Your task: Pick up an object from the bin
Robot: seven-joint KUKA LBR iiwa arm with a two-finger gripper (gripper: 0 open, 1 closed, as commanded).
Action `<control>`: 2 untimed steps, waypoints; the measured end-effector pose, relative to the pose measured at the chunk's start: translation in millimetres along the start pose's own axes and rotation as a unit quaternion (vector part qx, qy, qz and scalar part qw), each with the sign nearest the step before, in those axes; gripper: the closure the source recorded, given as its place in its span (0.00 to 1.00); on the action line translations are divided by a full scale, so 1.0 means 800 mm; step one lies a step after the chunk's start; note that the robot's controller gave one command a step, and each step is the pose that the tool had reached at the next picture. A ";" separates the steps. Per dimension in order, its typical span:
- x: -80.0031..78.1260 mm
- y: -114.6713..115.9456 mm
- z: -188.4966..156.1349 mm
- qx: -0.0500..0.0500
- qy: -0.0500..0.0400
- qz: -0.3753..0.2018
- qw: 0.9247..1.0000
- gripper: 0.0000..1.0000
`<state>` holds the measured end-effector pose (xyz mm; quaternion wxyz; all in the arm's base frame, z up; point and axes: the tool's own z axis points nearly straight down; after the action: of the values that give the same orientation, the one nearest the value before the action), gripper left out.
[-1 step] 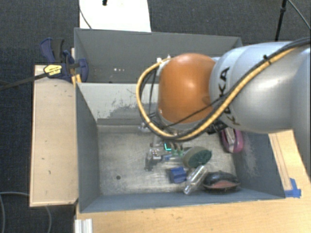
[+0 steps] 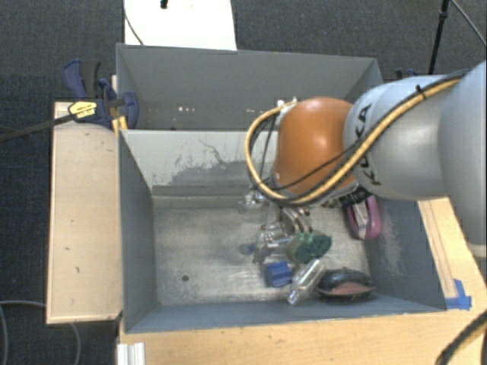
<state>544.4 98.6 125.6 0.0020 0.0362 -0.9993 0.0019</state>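
A dark green, lumpy thing [image 2: 312,245] lies in the near right part of the bin [image 2: 194,261], just right of the end effector [image 2: 275,242] and seemingly touching it. It is the likeliest candidate. It has no clear long axis, only a slight spread left to right, and I cannot tell which way it points.

Just nearer lies a small blue block [image 2: 278,274], set roughly left to right. Beside that is a clear, silvery tube [image 2: 304,281], whose long axis runs from near left to far right. Further right a dark oval thing with a reddish face [image 2: 346,284] sits against the near wall. A purple and pink thing [image 2: 364,217] lies close to the right wall, its length running near to far.

The end effector hangs low among this cluster, under the arm's orange cover [image 2: 312,147]. I cannot tell whether it is wide or narrow, and nothing can be seen held in it.

By my reading the step in hand is the descent and closing on a thing, with the lift not yet done. The next move calls for a firm close on one thing alone, then a straight lift clear of its neighbours.
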 end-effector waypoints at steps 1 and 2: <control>0.005 -0.041 0.067 -0.002 -0.006 -0.103 0.995 0.00; 0.003 -0.040 0.064 -0.002 -0.009 -0.100 0.995 1.00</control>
<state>544.4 66.4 74.3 -0.0064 0.1364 -0.9906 -0.0010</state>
